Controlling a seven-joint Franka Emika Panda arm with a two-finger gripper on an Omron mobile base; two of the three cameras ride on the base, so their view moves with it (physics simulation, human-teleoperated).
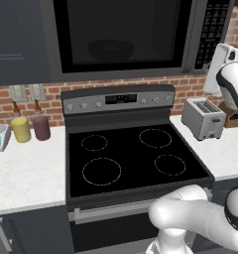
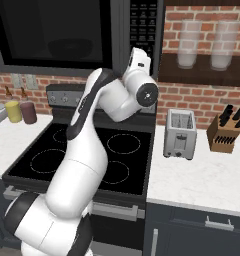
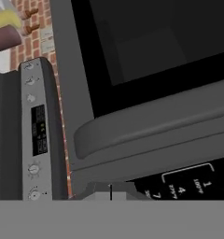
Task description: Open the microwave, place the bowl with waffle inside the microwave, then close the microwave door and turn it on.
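Observation:
The microwave hangs above the stove with its door closed. Through the black glass a dark bowl shows dimly inside. I cannot make out the waffle behind the dark glass. My white hand is raised to the microwave's right side, close in front of the button column. In the hand view my gripper is shut with nothing in it. It sits just short of the keypad, beside the long grey bar handle.
A black stove top lies below. A silver toaster stands on the right counter, with a knife block further right. A yellow cup and a maroon cup stand on the left counter.

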